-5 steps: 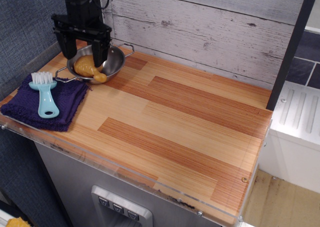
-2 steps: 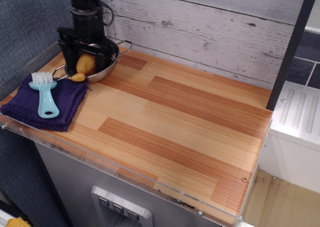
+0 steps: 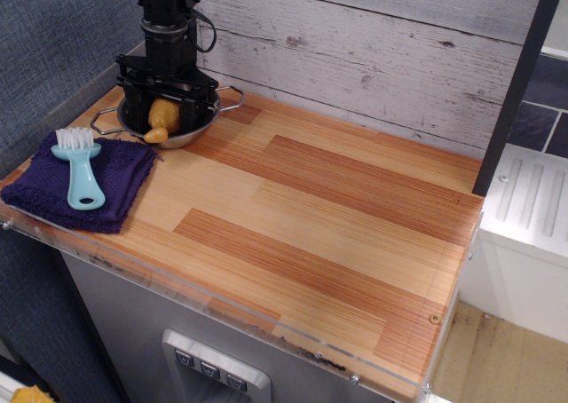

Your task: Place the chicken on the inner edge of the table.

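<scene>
One claw, the gripper (image 3: 165,112), sat low in the bowl (image 3: 191,135) w/ jaws either side of the chicken (image 3: 162,117); grip firmness couldn't be told. Drumstick's long axis ran steeply, bone tip down-left, at table (image 3: 319,217) rear-left corner.

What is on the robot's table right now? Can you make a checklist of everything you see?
Surface: wooden table of striped planks, clear plastic rim.
Job's things: chicken in the metal bowl, between the fingers.
Clutter: blue scrub brush lying on a purple cloth.
Grippers: gripper down in the bowl around the chicken; grip cannot be confirmed.
Cables: black cable looping beside the arm.
Surroundings: whitewashed plank wall, white unit to the side.
</scene>
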Controlling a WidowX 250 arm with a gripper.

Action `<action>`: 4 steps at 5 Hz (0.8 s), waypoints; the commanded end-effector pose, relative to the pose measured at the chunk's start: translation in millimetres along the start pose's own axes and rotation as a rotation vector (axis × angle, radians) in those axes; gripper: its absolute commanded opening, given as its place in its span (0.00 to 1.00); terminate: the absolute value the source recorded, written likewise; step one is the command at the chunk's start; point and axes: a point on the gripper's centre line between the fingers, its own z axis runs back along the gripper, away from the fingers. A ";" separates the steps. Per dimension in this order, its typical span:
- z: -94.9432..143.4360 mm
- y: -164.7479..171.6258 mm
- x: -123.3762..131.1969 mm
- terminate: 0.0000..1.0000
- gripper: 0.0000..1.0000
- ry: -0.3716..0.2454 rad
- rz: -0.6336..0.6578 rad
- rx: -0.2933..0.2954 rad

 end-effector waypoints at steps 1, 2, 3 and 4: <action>76.9 -11.5 -6.0 0.00 0.00 -0.225 0.019 0.015; 93.6 -41.8 -8.3 0.00 0.00 -0.264 0.009 0.028; 86.2 -92.5 -3.4 0.00 0.00 -0.249 -0.036 -0.016; 81.3 -135.9 -6.5 0.00 0.00 -0.234 -0.041 -0.031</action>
